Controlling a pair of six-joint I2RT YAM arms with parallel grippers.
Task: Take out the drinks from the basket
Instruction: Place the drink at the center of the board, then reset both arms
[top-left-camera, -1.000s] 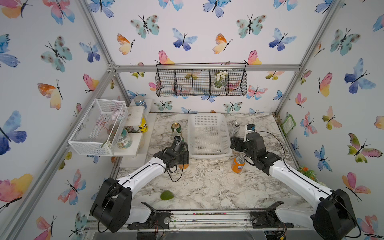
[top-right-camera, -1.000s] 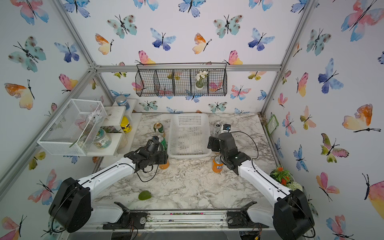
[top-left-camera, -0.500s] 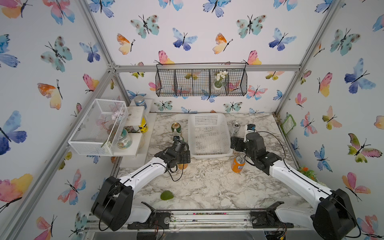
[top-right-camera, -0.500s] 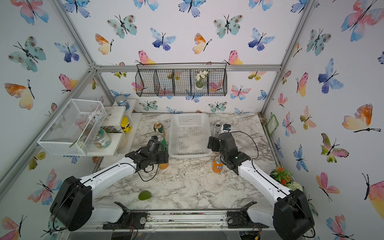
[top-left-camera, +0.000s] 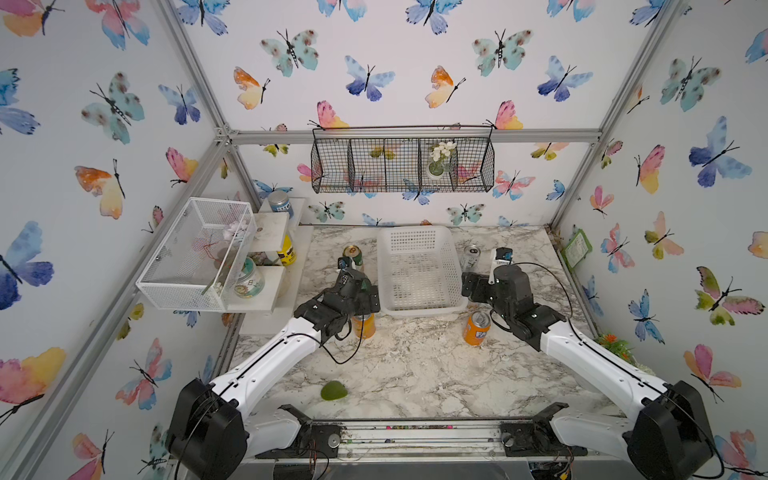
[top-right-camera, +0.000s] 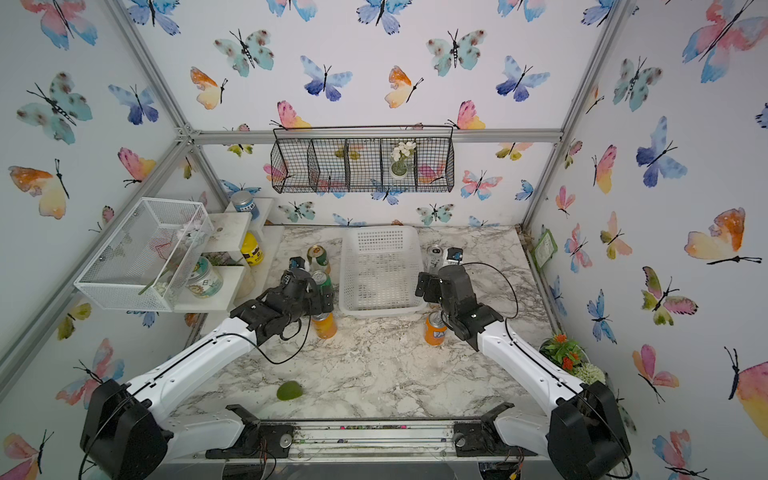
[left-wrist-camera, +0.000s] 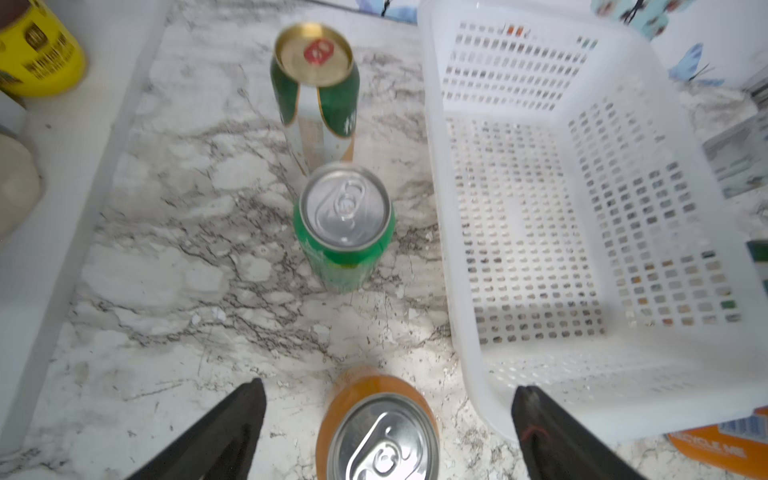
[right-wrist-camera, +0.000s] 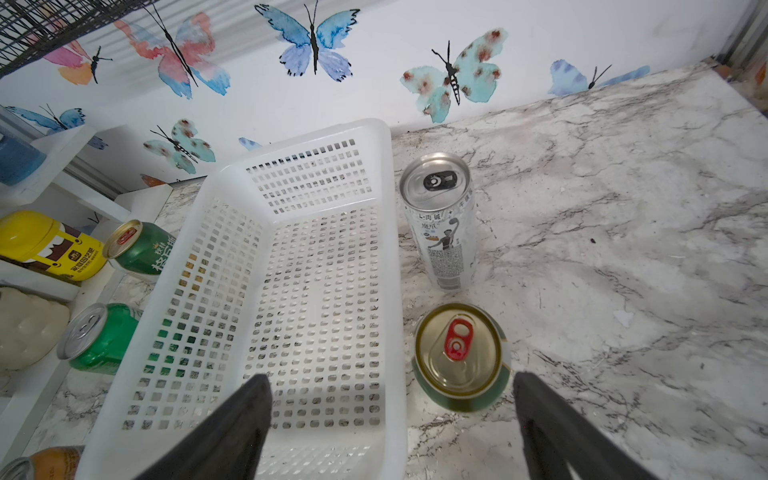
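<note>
basket (top-left-camera: 417, 274) is totally empty, all six drinks are standing upright on the bench (top-left-camera: 415, 374) either side of it. on the left arm's side there's a row: left gold-topped can (left-wrist-camera: 314, 89) furthest back, bright green can (left-wrist-camera: 345, 228) in the middle, left orange can (left-wrist-camera: 380, 428) nearest the front. that orange one sits right between the left jaws, which are spread wide with a clear gap on both sides, gripping nothing. other side: slim silver can (right-wrist-camera: 442, 220) at the back, right gold-topped can (right-wrist-camera: 459, 357) next, right orange can (top-left-camera: 476, 328) up front. right jaws are wide apart and empty too, straddling the basket's side wall, gold-topped can between them. heads up: left wrist view is blurry and crops the orange can, and in both top views I can't really make out the right gold-topped can under the arm
</note>
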